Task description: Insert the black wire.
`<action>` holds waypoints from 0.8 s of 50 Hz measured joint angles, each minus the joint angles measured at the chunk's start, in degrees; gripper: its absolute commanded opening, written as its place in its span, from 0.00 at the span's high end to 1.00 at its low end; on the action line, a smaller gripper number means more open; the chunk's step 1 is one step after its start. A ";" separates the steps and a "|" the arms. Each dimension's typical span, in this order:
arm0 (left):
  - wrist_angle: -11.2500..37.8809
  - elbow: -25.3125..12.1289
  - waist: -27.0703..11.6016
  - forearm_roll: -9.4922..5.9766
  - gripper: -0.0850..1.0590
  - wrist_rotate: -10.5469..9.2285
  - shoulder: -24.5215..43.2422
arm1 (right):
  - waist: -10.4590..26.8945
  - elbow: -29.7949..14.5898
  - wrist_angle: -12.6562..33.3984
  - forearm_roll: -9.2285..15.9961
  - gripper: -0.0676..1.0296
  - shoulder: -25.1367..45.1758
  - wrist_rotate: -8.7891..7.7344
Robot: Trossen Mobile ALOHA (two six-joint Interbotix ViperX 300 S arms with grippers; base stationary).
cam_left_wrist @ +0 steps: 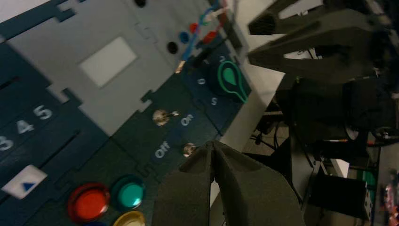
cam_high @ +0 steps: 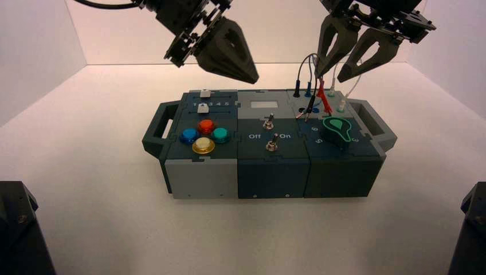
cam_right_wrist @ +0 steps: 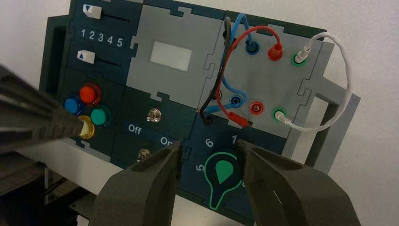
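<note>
The black wire [cam_right_wrist: 221, 70] has one plug standing in a far-row socket of the grey wire panel [cam_right_wrist: 277, 80]. Its other plug [cam_right_wrist: 206, 117] lies loose at the panel's near edge, beside the empty black socket [cam_right_wrist: 216, 95]. In the high view this loose plug [cam_high: 310, 106] slants down with its metal pin showing. My right gripper [cam_right_wrist: 209, 146] is open and empty. It hangs above the green-marked knob [cam_right_wrist: 222, 172], short of the wires, and the high view shows the right gripper [cam_high: 331, 75] raised over the panel. My left gripper [cam_high: 252, 77] is shut and empty, high above the box's middle.
A red wire [cam_right_wrist: 235, 117] also has one plug loose beside the black one. The blue wire [cam_right_wrist: 242, 28] has one plug loose too, and the white wire [cam_right_wrist: 346, 70] is plugged in at both ends. Two toggle switches [cam_high: 267, 122], coloured buttons [cam_high: 205, 136] and sliders [cam_right_wrist: 91, 12] fill the rest of the box.
</note>
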 measured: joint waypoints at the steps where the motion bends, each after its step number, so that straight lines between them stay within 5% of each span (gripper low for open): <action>1: -0.18 0.00 -0.18 -0.09 0.95 0.00 -0.35 | 0.00 0.00 0.09 0.00 0.38 0.00 -0.09; 40: -0.79 0.09 -2.02 -0.26 0.95 -0.62 -1.14 | 0.09 0.79 0.00 1.41 0.38 0.00 0.18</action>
